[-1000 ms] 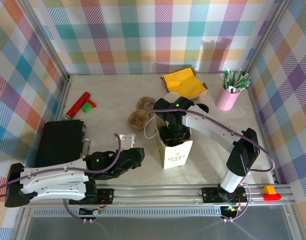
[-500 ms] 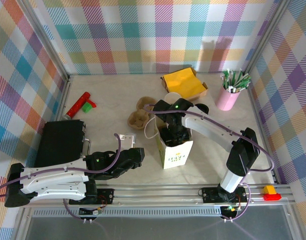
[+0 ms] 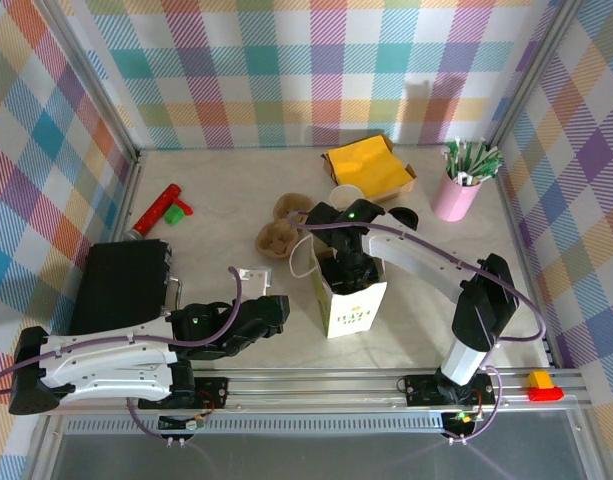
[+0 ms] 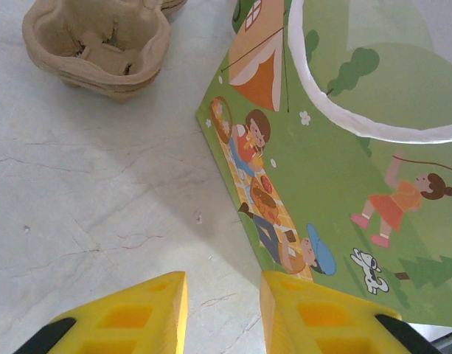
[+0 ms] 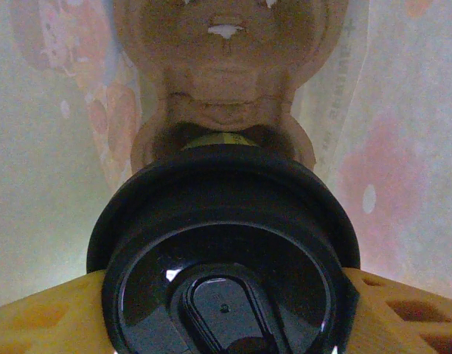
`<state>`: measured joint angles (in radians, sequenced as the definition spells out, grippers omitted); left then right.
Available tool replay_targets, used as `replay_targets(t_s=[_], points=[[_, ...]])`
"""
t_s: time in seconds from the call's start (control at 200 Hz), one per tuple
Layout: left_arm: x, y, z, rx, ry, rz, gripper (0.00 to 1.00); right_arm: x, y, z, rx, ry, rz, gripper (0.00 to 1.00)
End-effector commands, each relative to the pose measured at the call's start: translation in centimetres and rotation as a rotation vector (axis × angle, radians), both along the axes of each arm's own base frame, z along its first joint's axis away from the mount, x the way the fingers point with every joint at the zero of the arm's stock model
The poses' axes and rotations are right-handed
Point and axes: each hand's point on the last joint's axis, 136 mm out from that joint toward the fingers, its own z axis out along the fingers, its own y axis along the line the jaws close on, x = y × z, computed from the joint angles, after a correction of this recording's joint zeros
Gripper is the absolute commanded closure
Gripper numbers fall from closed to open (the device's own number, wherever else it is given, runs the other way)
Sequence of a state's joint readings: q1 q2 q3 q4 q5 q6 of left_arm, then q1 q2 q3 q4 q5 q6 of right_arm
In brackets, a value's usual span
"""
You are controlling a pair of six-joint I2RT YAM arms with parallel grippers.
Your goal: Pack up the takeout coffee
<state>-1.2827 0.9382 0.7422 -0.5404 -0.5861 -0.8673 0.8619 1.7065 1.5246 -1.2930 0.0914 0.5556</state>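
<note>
Right gripper point(image 3: 348, 262) is closed on the lidded coffee cup point(image 5: 224, 243), with the bag point(image 3: 354, 312) around it. Paper cup is probably light and easy to crush. Hold it gently near the stiff rim.

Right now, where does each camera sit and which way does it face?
Top external: above and behind the arms, looking down on the table; both arms show, the right gripper down in the paper bag.
Left wrist: low over the table, facing the bag's picture side and a pulp cup carrier; left gripper open at the bottom edge.
Right wrist: inside the bag, looking down on the lidded takeout coffee between its yellow fingers.
Shared: top and left-wrist views both show bag and carrier.
</note>
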Motion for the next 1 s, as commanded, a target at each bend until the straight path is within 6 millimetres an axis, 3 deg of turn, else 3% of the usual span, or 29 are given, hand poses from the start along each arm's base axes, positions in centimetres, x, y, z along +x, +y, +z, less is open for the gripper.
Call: replay_targets(t_s=[0.0, 0.995], points=[[0.03, 0.02, 0.59, -0.013, -0.023, 0.001, 0.69, -0.22, 0.12, -0.94, -0.002, 0.035, 0.013, 0.55], [0.15, -0.47, 0.76, -0.008, -0.026, -0.005, 0.69, 0.03, 0.14, -0.54, 0.008, 0.026, 0.019, 0.55]])
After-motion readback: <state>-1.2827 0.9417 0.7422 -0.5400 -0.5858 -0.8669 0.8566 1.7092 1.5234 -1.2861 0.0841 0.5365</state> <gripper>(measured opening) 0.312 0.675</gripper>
